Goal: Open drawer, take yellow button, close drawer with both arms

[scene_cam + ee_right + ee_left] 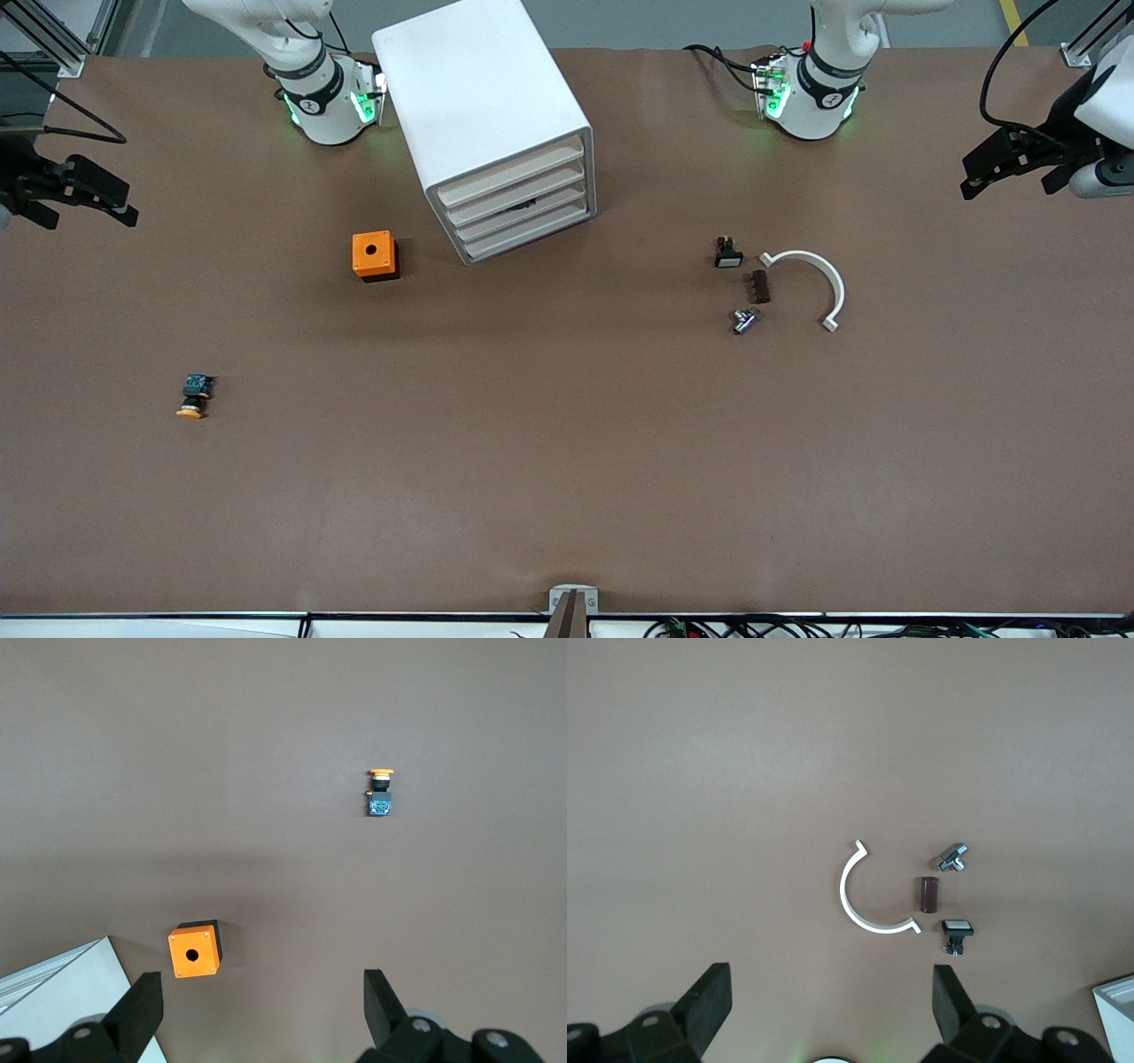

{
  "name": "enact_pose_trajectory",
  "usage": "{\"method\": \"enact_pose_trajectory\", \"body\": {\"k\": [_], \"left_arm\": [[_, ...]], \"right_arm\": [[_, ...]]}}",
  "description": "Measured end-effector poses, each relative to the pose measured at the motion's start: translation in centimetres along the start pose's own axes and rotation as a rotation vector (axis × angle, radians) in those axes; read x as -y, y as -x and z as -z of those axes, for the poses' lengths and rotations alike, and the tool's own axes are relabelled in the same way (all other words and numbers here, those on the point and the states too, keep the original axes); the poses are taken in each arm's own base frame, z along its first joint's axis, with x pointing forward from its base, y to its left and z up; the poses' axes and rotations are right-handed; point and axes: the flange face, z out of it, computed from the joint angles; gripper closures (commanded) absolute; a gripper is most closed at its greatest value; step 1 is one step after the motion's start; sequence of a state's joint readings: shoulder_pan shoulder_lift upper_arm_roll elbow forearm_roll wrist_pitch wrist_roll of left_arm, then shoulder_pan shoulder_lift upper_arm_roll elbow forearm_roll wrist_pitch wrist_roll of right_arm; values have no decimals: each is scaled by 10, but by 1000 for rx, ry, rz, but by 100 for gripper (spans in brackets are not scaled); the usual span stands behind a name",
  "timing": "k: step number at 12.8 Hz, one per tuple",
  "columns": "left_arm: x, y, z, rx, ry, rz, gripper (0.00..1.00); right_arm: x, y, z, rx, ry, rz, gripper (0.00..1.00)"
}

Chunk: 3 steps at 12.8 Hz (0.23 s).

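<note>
The white cabinet [483, 106] stands near the robots' bases, and its four stacked drawers [523, 208] are all shut. The button [193, 396], with an orange cap and a black-and-blue body, lies on its side on the bare table toward the right arm's end, nearer the front camera than the cabinet. It also shows in the right wrist view [381, 793]. My right gripper [89, 199] is open and empty, held high over the table's edge at that end [263, 985]. My left gripper [997, 173] is open and empty, held high over the other end [833, 979].
An orange cube with a hole [373, 254] sits beside the cabinet. Toward the left arm's end lie a white curved piece [824, 275], a small black part with a white face [728, 254], a brown block [759, 286] and a metal fitting [744, 321].
</note>
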<state>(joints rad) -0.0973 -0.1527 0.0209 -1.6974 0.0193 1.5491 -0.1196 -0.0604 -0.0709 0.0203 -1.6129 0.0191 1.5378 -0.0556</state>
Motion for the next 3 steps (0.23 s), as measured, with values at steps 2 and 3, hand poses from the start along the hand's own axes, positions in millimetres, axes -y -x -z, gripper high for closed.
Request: {"method": "enact_pose_trajectory", "body": {"k": [2,3], "left_arm": [[0,-3,1,-2,0,0,0],[0,-4,0,-1,0,0,0]], "right_arm": [[-1,0,-2,3,0,0,0],[-1,1,-2,4,0,-1,0]]}}
